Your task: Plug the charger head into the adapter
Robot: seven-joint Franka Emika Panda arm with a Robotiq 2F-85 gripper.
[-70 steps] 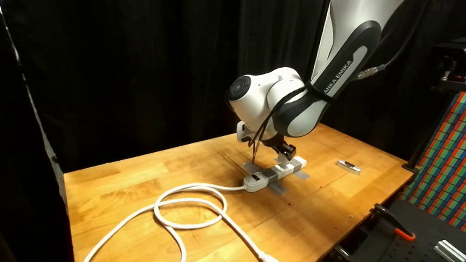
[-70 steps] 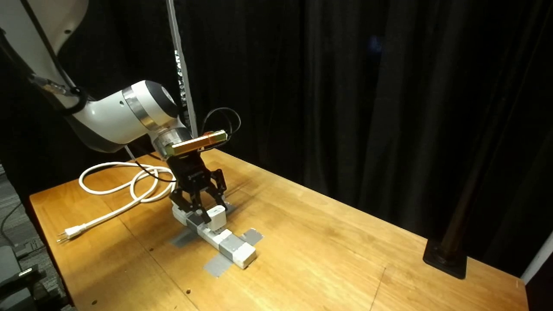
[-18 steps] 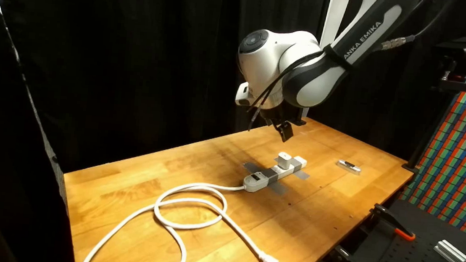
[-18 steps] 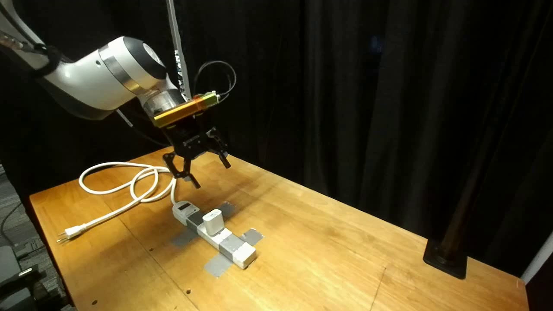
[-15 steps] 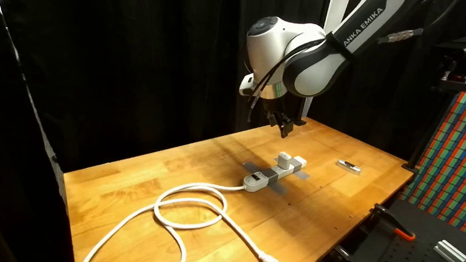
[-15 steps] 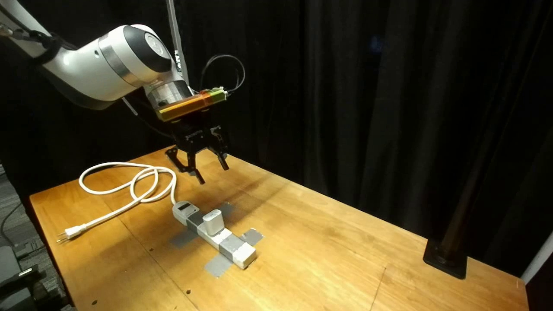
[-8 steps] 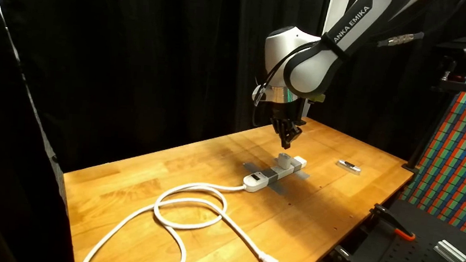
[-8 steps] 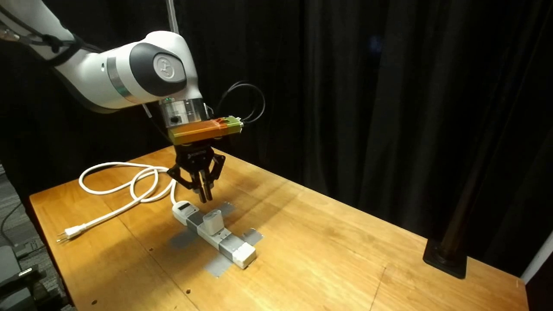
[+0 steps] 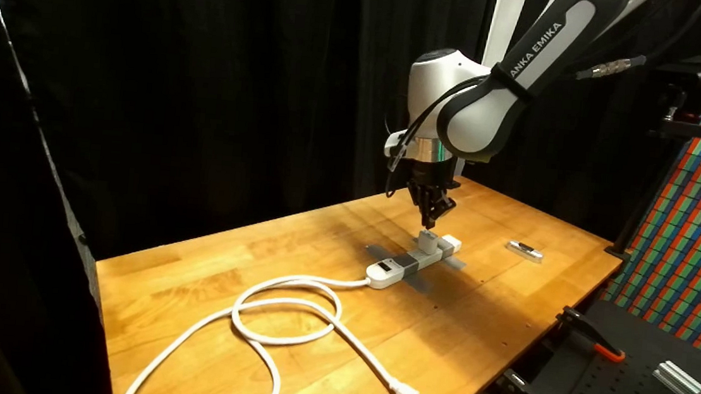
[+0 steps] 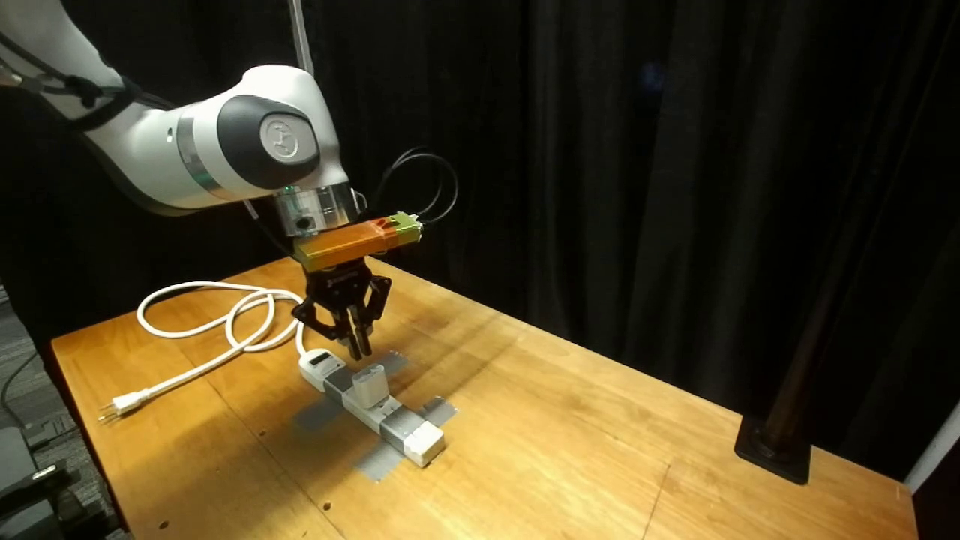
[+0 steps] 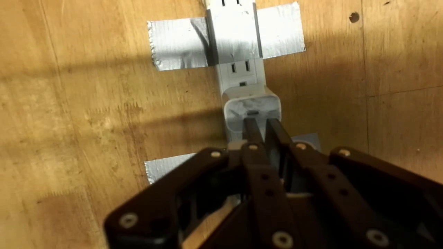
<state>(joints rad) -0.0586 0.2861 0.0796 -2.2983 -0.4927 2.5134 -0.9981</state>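
The white charger head (image 9: 427, 243) stands upright on top of the grey and white adapter (image 9: 385, 273), over one of its outlets; its prongs are hidden. In an exterior view the charger head (image 10: 370, 386) sits near the middle of the adapter (image 10: 324, 363). My gripper (image 10: 360, 355) points down just above the charger head, apparently a little apart from it. In the wrist view the gripper (image 11: 262, 121) has its fingers nearly together, a narrow gap between them and nothing held. Its tips overlap the top of the charger head (image 11: 252, 105). Outlet slots show on the adapter (image 11: 238, 76) beside it.
Grey tape (image 11: 180, 43) fixes the adapter to the wooden table. The white cable (image 9: 274, 341) lies looped and ends in a plug (image 9: 404, 392) near the table edge. A small dark and silver object (image 9: 525, 250) lies beyond the adapter. A black post base (image 10: 772, 450) stands at the far side.
My gripper let go of the charger head, rose with fingers wide, then brought them together, turned upright and came back above it. It sank slightly in the last half second. The charger head stayed put.
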